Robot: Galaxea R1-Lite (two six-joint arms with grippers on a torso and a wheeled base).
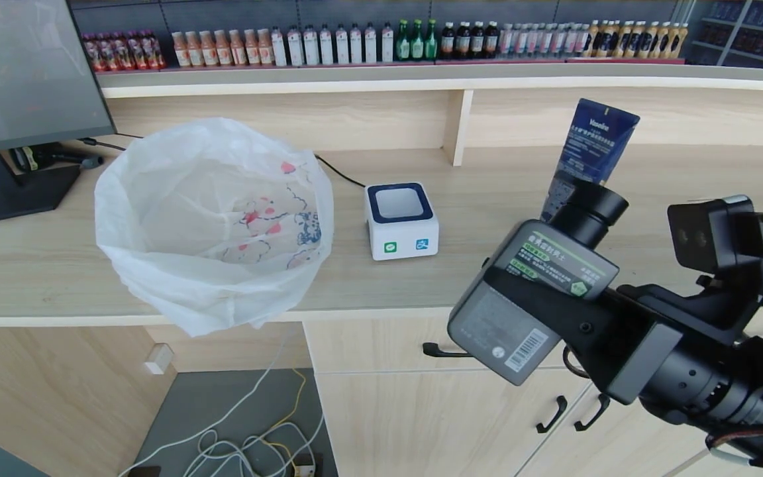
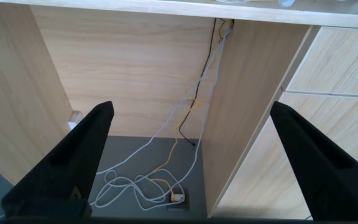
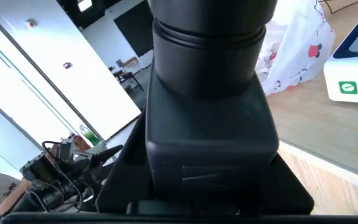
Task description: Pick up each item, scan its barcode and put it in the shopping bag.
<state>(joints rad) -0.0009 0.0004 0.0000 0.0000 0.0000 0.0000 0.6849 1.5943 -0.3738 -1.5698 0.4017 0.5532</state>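
Observation:
My right gripper [image 1: 557,311] is shut on a dark grey bottle [image 1: 520,318] with a black cap, held tilted in the air off the counter's front edge, to the right of the scanner. Its barcode label faces up and forward. In the right wrist view the black bottle [image 3: 210,130] stands close in front of the camera. The white scanner [image 1: 400,220] with a dark-rimmed window sits mid-counter. Left of it, the white shopping bag [image 1: 212,218] stands open. A blue tube [image 1: 597,142] stands upright behind the bottle. My left gripper [image 2: 191,168] hangs open below the counter.
A monitor [image 1: 24,73] stands at the counter's far left, with a cable running behind the bag. An upright wooden divider [image 1: 458,126] rises behind the scanner. Drinks line the back shelf [image 1: 381,43]. Cables [image 2: 148,186] lie on the floor under the counter [image 1: 37,265].

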